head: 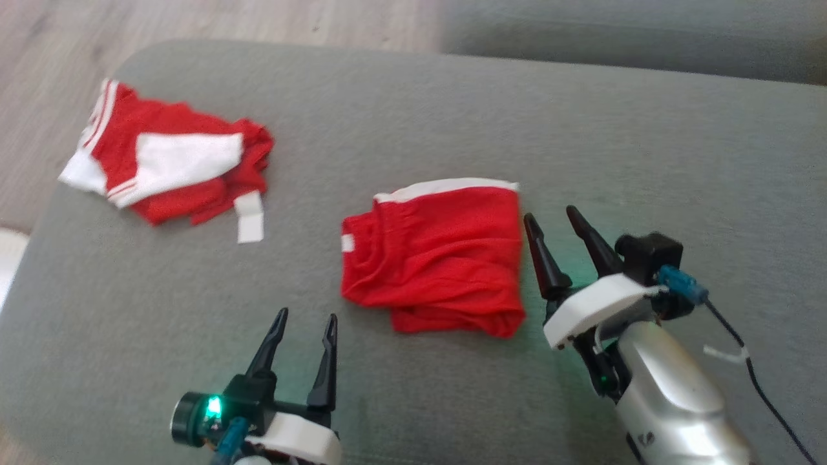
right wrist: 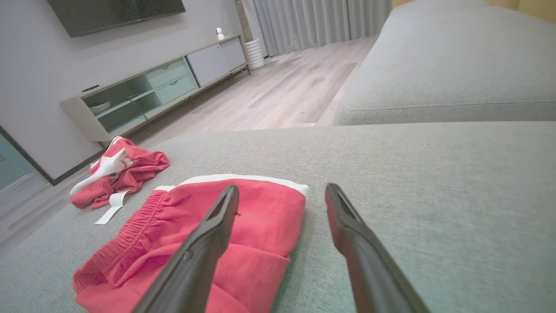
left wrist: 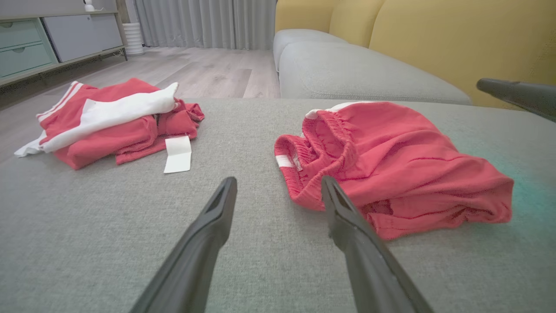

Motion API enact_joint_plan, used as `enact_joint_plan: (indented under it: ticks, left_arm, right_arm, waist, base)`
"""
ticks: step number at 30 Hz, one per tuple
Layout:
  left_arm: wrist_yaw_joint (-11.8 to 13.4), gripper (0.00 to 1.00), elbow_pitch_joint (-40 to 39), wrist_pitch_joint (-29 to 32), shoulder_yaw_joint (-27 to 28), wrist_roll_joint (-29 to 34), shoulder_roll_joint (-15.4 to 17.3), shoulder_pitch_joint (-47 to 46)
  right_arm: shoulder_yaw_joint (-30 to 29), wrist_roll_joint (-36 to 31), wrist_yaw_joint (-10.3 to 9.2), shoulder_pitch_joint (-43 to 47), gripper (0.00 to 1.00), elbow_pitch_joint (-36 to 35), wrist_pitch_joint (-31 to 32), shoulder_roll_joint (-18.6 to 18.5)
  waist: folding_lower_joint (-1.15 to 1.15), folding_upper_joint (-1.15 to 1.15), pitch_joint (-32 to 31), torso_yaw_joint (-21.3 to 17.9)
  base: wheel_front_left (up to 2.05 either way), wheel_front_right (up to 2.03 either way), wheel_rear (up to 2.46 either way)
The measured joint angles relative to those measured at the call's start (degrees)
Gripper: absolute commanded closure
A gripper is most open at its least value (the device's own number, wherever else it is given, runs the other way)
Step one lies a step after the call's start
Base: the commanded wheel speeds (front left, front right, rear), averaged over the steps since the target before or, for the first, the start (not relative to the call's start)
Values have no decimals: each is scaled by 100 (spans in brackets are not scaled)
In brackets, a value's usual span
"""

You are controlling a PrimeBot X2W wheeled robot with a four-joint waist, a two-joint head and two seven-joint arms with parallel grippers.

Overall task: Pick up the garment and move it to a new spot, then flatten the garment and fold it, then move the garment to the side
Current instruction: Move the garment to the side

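Looking for containers first, I find the low TV cabinet [right wrist: 143, 98] across the wooden floor [right wrist: 286, 91]. Its open shelves hold pale items I can't make out, and its green drawers [right wrist: 171, 80] are closed. A small white camera [right wrist: 220, 33] sits on top.

The red shorts [head: 439, 258] lie folded in the middle of the grey cushion [head: 452, 110], with the elastic waistband towards my left and a white stripe along the far edge. My right gripper [head: 550, 214] is spread wide and grasps nothing. It sits just beside the shorts' right edge. My left gripper [head: 307, 315] is equally spread and empty, nearer me and left of the shorts, with bare fabric between them.

A crumpled red-and-white garment [head: 168, 165] lies well apart at the cushion's far left corner, with a white label [head: 250, 219] at its near edge. A sofa seat [left wrist: 347, 69] with yellow backrests [left wrist: 434, 39] stands beyond.
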Motion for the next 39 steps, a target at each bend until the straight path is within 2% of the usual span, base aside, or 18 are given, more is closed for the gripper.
enact_joint_plan:
  ticks: [8, 17, 18, 19, 20, 21, 26, 31, 35, 39]
  left_arm:
    - [-40, 0, 4, 0, -181, -87, 1, -140]
    - [-41, 0, 9, 0, -277, -91, 0, -276]
    - [-41, 0, 10, 0, -287, -103, 0, -297]
    - [-41, 0, 8, 0, -296, -126, -3, -315]
    - [-41, 0, 8, 0, -296, -125, -3, -330]
    - [-41, 0, 7, 0, -294, -125, -2, -331]
    - [-40, 0, 9, 0, -286, -125, -2, -329]
    - [-44, 0, 11, 0, -207, -111, -1, -325]
    - [-88, 0, -7, 0, -121, -60, -1, -321]
    - [-105, 0, -60, 0, -113, -59, -1, -321]
  right_arm:
    - [153, 396, 0, -269, 0, 1070, 0, -21]
    - [590, 960, -2, -404, 0, 1056, -32, -126]
    - [683, 1002, -2, -424, 20, 1043, -32, -129]
    - [756, 1053, -2, -449, 65, 1036, -32, -124]
    - [805, 1098, -2, -480, 93, 1037, -32, -119]
    - [859, 1121, -2, -500, 100, 1044, -32, -119]
    - [899, 1139, -1, -527, 100, 1137, -32, -109]
    - [545, 988, 0, -541, 100, 1087, -25, -56]
    - [152, 779, -1, -460, 100, 879, -25, -59]
    - [86, 586, -1, -328, 100, 740, -25, -58]
  waist:
    - [0, 0, 373, 494]
    - [-1, 0, 534, 699]
    - [-1, 0, 540, 717]
    - [-1, 0, 544, 730]
    - [-1, 0, 545, 742]
    - [-1, 0, 546, 751]
    - [-1, 0, 533, 749]
    - [-1, 0, 459, 565]
    - [-1, 0, 367, 221]
    - [-1, 0, 278, -317]
  base:
    - [0, 0, 0]
    - [0, 0, 0]
    - [0, 0, 0]
    - [0, 0, 0]
    - [0, 0, 0]
    - [0, 0, 0]
    - [0, 0, 0]
    - [0, 0, 0]
    - [0, 0, 0]
    - [0, 0, 0]
